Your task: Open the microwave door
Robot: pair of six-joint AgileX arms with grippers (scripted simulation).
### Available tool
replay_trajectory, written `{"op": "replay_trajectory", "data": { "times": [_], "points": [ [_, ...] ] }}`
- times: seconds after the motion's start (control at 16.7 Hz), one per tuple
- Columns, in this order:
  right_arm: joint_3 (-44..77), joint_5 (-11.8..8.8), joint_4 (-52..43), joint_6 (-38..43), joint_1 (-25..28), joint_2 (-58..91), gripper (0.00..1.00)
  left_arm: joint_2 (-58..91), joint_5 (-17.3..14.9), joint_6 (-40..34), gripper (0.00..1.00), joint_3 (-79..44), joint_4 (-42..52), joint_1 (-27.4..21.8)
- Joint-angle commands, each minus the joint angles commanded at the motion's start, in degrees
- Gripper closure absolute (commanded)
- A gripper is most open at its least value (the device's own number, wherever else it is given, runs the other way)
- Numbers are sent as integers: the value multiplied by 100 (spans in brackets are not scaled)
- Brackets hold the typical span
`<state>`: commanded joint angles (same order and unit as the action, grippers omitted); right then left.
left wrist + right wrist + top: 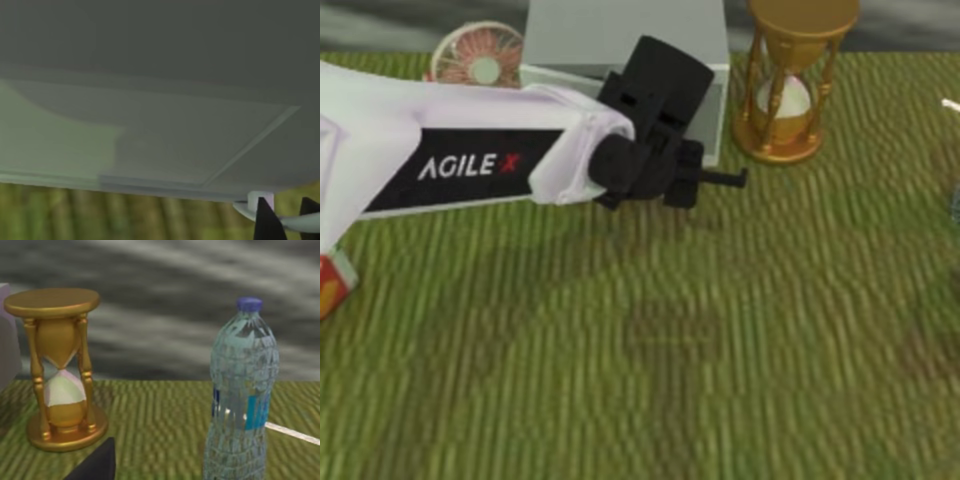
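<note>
Left hand (725, 180) sat low at the front of the microwave (620, 40), toward its right end near the control strip. Its fingers (267, 220) were parted, dark tips flanking a small pale knob or handle-like piece; contact could not be confirmed. The microwave door (150, 150) filled the left wrist view at very close range and appeared shut or nearly so.

Right hand was not visible from above. Its wrist camera faced the golden hourglass (57, 370) and a water bottle (242, 400), well away from the work; finger state could not be told.

Risks, as judged:
- A pull without a firm grip could let the fingers slip off the smooth door edge.
- The door hinges on its left edge, so a straight pull rather than an arc could drag the whole box.
- The hourglass stood just beside the microwave's right side and could topple if the box shifted.

Materials: microwave boxy, silver-grey, flat matte panels with a translucent window. Hourglass glossy gold, turned posts. Bottle crinkled clear plastic, blue cap. Pink fan (478, 55) round, grilled. Table (720, 350) covered in ribbed green matting.
</note>
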<state>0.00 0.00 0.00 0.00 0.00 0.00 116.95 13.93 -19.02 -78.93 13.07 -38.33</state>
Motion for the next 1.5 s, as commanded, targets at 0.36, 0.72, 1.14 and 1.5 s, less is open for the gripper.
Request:
{"op": "replay_trajectory", "data": {
  "times": [0.36, 0.72, 1.14, 1.5],
  "points": [
    [0, 0, 0, 0, 0, 0, 0, -55, -91, 77, 100, 94, -52, -2],
    [0, 0, 0, 0, 0, 0, 0, -171, -194, 247, 100, 267, -151, 53],
    [0, 0, 0, 0, 0, 0, 0, -171, -194, 247, 100, 267, -151, 53],
    [0, 0, 0, 0, 0, 0, 0, -171, -194, 247, 100, 267, -151, 53]
  ]
}}
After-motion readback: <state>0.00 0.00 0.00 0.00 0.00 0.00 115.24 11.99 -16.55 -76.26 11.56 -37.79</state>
